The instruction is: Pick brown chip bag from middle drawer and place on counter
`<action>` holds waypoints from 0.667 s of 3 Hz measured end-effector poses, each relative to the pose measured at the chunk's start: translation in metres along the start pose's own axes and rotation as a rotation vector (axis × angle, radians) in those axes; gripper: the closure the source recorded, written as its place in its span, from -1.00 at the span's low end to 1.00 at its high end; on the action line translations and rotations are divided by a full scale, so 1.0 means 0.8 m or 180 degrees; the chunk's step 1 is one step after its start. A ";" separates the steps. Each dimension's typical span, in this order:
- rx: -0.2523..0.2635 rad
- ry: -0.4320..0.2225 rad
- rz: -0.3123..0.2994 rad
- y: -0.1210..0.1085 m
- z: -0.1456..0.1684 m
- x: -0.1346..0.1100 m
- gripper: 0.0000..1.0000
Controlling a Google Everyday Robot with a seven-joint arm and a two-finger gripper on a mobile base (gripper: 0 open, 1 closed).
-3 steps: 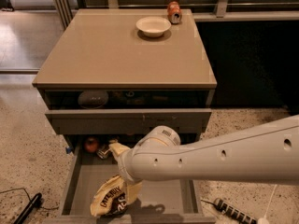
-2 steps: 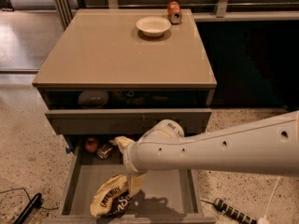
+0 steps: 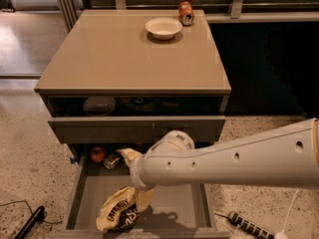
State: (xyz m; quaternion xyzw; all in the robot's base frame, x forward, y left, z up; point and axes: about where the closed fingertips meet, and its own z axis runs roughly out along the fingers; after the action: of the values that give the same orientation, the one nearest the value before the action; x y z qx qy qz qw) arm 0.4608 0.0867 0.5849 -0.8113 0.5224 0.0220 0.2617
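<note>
gripper (image 3: 141, 195): down in drawer, at bag's top edge; open
bag (image 3: 115, 214): crinkled, brown/cream, on drawer floor, front-left
drawer (image 3: 185, 203): dull grey, flat smooth floor
table (image 3: 124, 54): glossy tan, square

I list: brown chip bag (image 3: 115, 212), dark brown, cream top, white lettering, inside the dull-grey middle drawer (image 3: 185, 199); cream hand (image 3: 137, 184) over that drawer; tan surface (image 3: 124, 59) above it; white bowl (image 3: 163, 27); orange can (image 3: 186, 13).
</note>
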 end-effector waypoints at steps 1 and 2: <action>-0.0112 -0.0066 -0.0087 0.023 0.020 -0.018 -1.00; -0.0126 -0.0067 -0.0087 0.026 0.025 -0.018 -1.00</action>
State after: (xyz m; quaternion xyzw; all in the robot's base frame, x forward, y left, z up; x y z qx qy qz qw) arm 0.4410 0.1007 0.5639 -0.8231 0.5079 0.0372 0.2514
